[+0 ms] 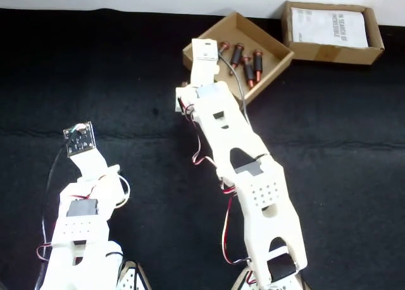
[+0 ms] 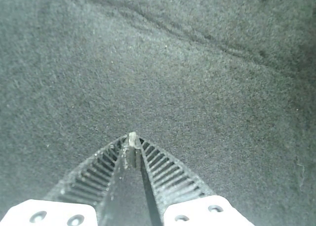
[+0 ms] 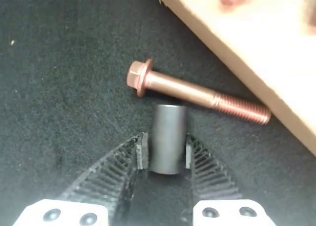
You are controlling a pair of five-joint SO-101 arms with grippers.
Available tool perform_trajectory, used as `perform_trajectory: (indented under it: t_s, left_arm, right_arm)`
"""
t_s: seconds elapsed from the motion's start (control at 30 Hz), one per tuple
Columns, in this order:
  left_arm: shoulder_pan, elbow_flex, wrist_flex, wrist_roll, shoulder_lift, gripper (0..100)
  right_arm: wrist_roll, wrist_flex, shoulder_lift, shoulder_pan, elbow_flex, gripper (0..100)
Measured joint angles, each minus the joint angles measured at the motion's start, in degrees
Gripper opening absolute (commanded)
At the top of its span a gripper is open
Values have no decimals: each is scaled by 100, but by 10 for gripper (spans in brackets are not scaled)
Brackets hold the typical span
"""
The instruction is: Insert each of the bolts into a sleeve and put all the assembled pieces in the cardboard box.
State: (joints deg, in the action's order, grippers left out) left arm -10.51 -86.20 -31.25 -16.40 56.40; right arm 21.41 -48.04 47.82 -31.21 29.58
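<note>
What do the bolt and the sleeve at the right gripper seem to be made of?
The bolt: metal, probably copper-plated steel, given its reddish sheen and cut threads. The sleeve: looks like dull grey metal, smooth with a soft highlight; dark plastic cannot be ruled out.

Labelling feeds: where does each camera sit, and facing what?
High view: fixed overhead, looking down on left arm, right arm, cardboard box.
Left wrist view: on left arm, facing black cloth past shut left gripper.
Right wrist view: on right arm, facing right gripper clamping sleeve, bolt beyond.
Shared: high and right wrist views show cardboard box.
</note>
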Motion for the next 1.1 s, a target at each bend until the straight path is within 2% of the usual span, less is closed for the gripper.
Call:
perform_trajectory:
  t_s: [0.1,0.23,0.37,0.53,0.9,0.97,1.1]
  left_arm:
    - [0,0,0,0,0,13]
    - [0,0,0,0,0,13]
    - [0,0,0,0,0,13]
    - [0,0,0,0,0,13]
    - [0,0,0,0,0,13]
    - [0,0,0,0,0,13]
    - [0,0,0,0,0,13]
  right_arm:
    - [0,9,0,0,0,88]
    - [-26,18,0,0,0,5]
    - [-404,-44,0,0,0,6]
    - [-536,-448,-26,-18,26,6]
    - [-545,-3429,-44,-149,800,6]
    - [-545,-3666,-35,-185,923,26]
    - [-677,-3815,-35,-202,1011,161]
